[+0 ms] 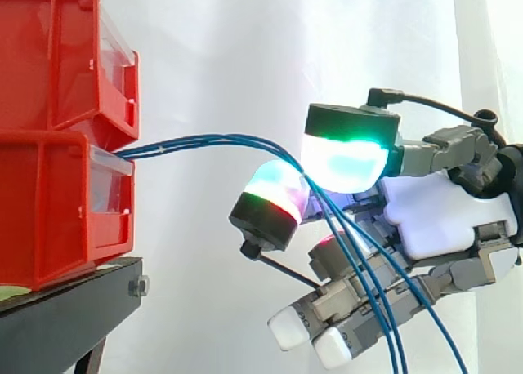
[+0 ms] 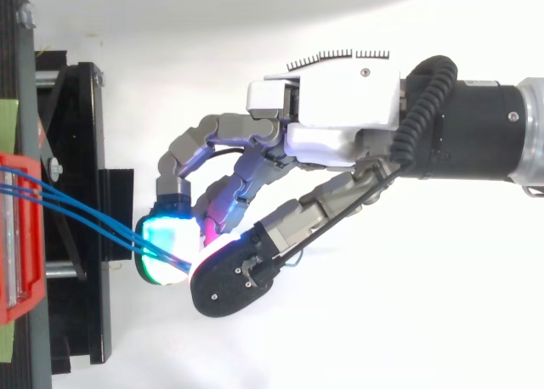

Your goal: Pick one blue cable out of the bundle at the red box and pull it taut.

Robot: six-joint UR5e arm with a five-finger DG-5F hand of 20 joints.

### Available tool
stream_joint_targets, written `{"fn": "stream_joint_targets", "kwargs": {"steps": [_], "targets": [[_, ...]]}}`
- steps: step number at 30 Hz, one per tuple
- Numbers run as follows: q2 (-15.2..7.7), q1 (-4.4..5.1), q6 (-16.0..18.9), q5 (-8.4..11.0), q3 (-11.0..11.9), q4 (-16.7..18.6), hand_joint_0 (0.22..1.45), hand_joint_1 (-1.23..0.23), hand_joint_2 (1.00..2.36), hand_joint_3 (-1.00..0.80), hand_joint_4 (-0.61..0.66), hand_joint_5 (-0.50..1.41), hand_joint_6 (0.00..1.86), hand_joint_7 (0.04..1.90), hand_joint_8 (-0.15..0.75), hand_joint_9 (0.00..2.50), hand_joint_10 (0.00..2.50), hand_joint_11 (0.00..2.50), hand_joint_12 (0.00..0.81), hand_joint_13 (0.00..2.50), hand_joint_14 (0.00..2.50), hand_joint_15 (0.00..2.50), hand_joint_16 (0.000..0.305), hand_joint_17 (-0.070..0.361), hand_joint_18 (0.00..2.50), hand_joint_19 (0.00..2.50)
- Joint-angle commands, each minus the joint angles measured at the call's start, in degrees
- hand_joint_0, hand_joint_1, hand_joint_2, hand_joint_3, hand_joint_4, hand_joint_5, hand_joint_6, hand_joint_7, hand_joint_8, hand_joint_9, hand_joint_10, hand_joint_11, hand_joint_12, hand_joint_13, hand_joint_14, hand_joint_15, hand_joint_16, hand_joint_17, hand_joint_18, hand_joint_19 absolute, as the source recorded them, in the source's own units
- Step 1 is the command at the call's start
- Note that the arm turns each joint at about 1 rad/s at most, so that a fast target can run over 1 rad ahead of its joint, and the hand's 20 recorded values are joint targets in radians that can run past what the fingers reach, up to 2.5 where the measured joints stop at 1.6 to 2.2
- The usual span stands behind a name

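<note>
The hand (image 2: pixel 340 109) comes in from the right and stops just short of the red box (image 1: pixel 49 211), which sits on the black stand (image 1: pixel 57 317). Two glowing pads (image 1: pixel 347 158) close in from either side on the blue cables (image 1: pixel 212 139), and that's a pinch. The other fingers hang loosely curled underneath, out of the way. Whether one strand or several sit in that pinch, I cannot tell; they run too close together there.

The cables leave the slot between the stacked boxes and bow gently across to the pinch, then drop away slack below the hand. That bow says nothing is taut yet. The grip sits partway along the run, which looks sensible to me: there is room to draw back to the right. The risk I see is dragging the whole bundle rather than one strand.
</note>
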Motion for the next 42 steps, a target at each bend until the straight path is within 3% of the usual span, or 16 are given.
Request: {"fn": "stream_joint_targets", "kwargs": {"steps": [1, 16, 22, 26, 27, 33, 42], "targets": [[0.0, 0.05, 0.0, 0.00, 0.0, 0.0, 0.57, -0.52, 1.01, -0.27, 0.03, -0.15, 0.87, 0.83, 0.365, 0.99, 0.00, 1.01, 0.403, 0.61, 0.01, 0.30, 0.056, 0.127, 0.51, 0.35], [0.0, -0.04, -0.1, 0.00, 0.1, 0.1, 0.55, -0.41, 1.01, -0.31, 0.03, -0.14, 0.84, 0.85, 0.380, 0.98, 0.00, 1.00, 0.402, 0.59, 0.01, 0.30, 0.057, 0.128, 0.47, 0.36], [0.0, -0.04, -0.1, 0.09, 0.0, 0.1, 0.48, -0.34, 1.00, -0.50, 0.05, -0.15, 0.84, 0.85, 0.386, 0.97, 0.01, 1.00, 0.406, 0.59, 0.01, 0.30, 0.057, 0.129, 0.47, 0.37], [0.0, -0.04, -0.3, 0.00, 0.1, 0.1, 0.41, -0.48, 1.00, -0.50, 0.09, -0.14, 0.86, 0.83, 0.422, 0.99, 0.01, 1.02, 0.440, 0.62, 0.01, 0.29, 0.063, 0.142, 0.53, 0.34], [0.0, -0.04, -0.3, 0.00, 0.1, 0.1, 0.41, -0.57, 1.00, -0.50, 0.11, -0.14, 0.87, 0.83, 0.430, 1.00, 0.00, 1.03, 0.442, 0.63, 0.01, 0.29, 0.064, 0.143, 0.54, 0.32], [0.0, 0.05, -0.3, 0.09, 0.0, 0.1, 0.48, -0.80, 1.00, -0.50, 0.09, -0.15, 0.90, 0.82, 0.386, 0.93, 0.00, 1.06, 0.403, 0.59, 0.01, 0.28, 0.056, 0.125, 0.53, 0.29], [-0.1, 0.05, -0.4, 0.09, 0.0, 0.1, 0.64, -0.88, 1.00, -0.50, 0.06, -0.15, 0.91, 0.80, 0.351, 0.90, 0.00, 1.07, 0.363, 0.59, 0.01, 0.27, 0.048, 0.108, 0.52, 0.26]]}}
